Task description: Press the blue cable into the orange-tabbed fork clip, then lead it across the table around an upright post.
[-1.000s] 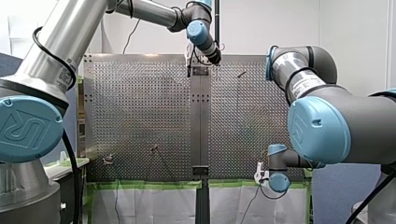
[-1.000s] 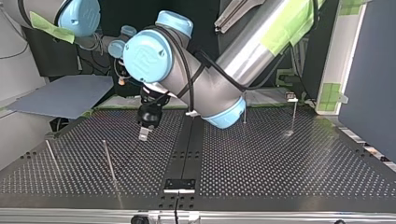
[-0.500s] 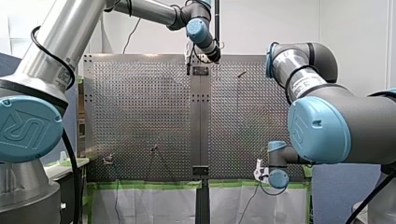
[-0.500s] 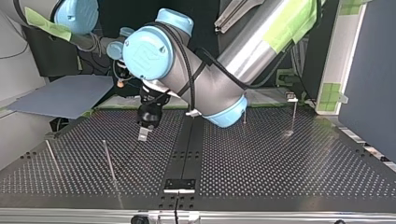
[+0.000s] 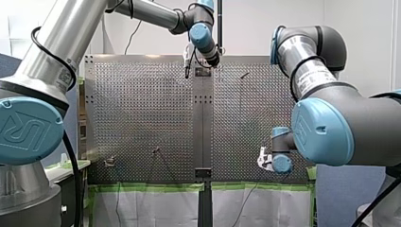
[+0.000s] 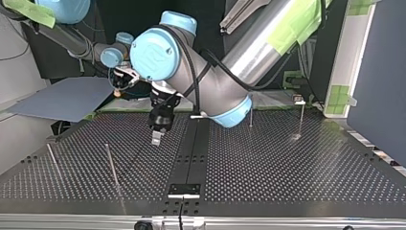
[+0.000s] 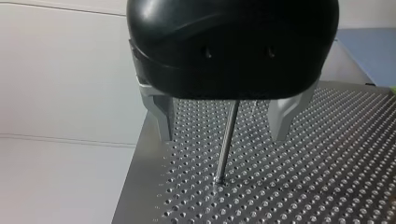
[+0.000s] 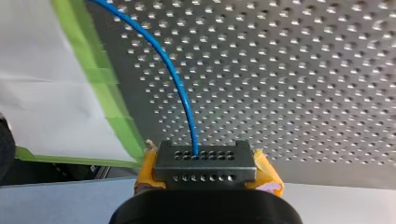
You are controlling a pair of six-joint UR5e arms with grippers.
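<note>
A blue cable [image 8: 173, 77] runs out from between the yellow pads [image 8: 267, 173] of my right gripper [image 8: 205, 161], which is shut on it, and arcs over the perforated table [image 8: 299, 84]. That gripper [image 5: 261, 161] hangs at the table's near edge in the front view and shows at the top view's left [image 6: 116, 88]. My left gripper [image 6: 156, 140], black with metal fingers [image 7: 161, 116], hovers open and empty over the table's far half [image 5: 187, 71]. A thin upright post [image 7: 226, 140] stands ahead of it, seen between its fingers. I cannot make out an orange-tabbed clip.
Thin upright posts stand on the plate at the top view's left [image 6: 111, 163] [image 6: 52, 160] and far right [image 6: 300, 117]. A small fixture [image 5: 109, 161] sits near the front view's lower left. Green tape [image 8: 109, 100] lines the table's near edge. A grey board [image 6: 67, 98] lies off the table.
My left gripper has shifted a little toward the top view's right, still open. My right gripper has risen in the front view, toward the table's near edge, with the cable in it.
</note>
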